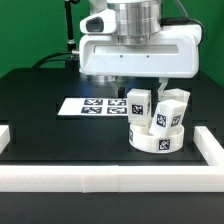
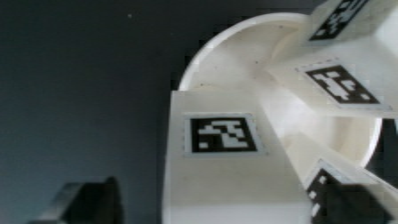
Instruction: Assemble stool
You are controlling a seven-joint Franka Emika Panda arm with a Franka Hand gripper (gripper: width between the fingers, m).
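The round white stool seat (image 1: 155, 142) stands on the black table, toward the exterior view's right. Three blocky tagged legs stand up from it: one (image 1: 139, 104) under my gripper, one (image 1: 173, 107) beside it, one (image 1: 161, 122) in front. My gripper (image 1: 140, 86) hangs just above the first leg with its fingers spread. In the wrist view that leg (image 2: 222, 135) fills the space between my fingers, with the seat's curved rim (image 2: 214, 50) behind it. My gripper (image 2: 214, 205) is open; one dark fingertip (image 2: 86, 200) stands clear of the leg. The other fingertip is hard to tell from a tag.
The marker board (image 1: 92, 105) lies flat to the exterior view's left of the seat. Long white border rails run along the front (image 1: 70, 178), the right (image 1: 214, 150) and the left (image 1: 6, 136) of the black table.
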